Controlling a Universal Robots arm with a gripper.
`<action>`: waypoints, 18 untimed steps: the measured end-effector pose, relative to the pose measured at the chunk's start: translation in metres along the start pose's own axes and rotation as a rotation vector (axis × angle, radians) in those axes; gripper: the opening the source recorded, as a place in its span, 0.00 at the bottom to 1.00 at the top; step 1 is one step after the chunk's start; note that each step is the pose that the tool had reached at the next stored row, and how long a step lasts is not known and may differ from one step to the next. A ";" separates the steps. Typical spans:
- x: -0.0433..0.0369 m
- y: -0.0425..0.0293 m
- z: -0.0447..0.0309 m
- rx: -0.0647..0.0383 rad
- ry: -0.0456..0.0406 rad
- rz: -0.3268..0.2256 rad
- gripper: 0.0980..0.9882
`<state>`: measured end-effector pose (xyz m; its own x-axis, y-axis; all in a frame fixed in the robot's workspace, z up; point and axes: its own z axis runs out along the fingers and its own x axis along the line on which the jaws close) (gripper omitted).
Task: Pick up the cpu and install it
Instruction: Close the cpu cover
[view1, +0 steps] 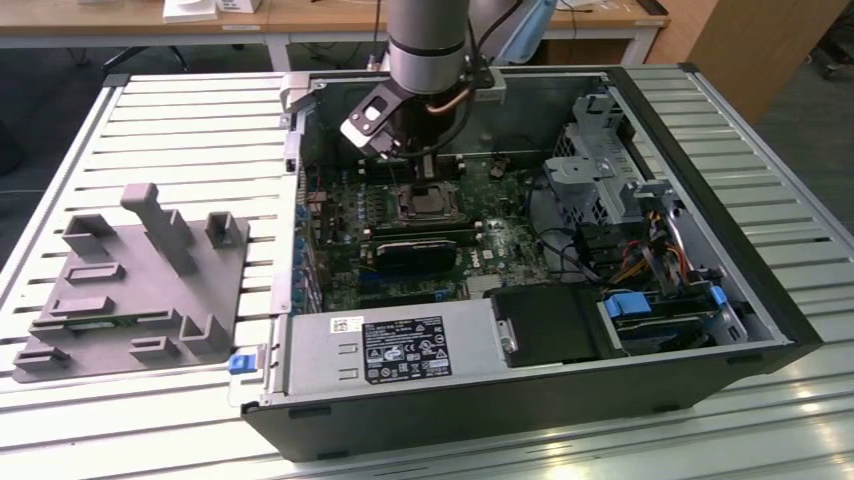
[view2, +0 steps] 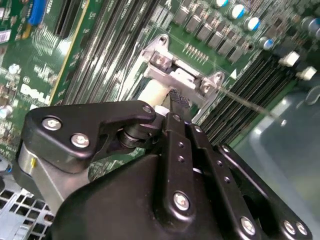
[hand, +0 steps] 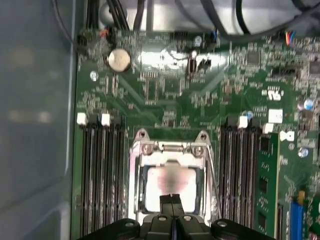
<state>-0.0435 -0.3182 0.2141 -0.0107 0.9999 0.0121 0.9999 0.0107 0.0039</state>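
Silver cpu (hand: 169, 186) lies in socket (hand: 170, 148) beneath closed pincer (hand: 171, 199).

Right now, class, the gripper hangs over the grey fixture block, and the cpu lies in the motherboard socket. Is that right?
No. The exterior view shows the gripper over the socket inside the computer case; the grey fixture block sits apart at that view's left. The cpu does lie in the socket.

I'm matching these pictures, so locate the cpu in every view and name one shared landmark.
Exterior view: the small flat pale silver square cpu lies inside the silver metal socket frame, beneath the grey arm.
First wrist view: the cpu sits inside that frame, just beyond the black claw.
Second wrist view: a pale sliver past the claw's tip.
Shared landmark: the socket frame.
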 end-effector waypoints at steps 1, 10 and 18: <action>0.0001 -0.0021 0.0009 0.000 0.0000 0.000 0.01; 0.0017 -0.0074 0.0126 0.000 -0.0002 0.000 0.01; 0.0018 -0.0074 0.0121 0.000 0.0001 0.000 0.01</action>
<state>-0.0508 -0.3164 0.2020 -0.0107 0.9999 0.0122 0.9999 0.0107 0.0040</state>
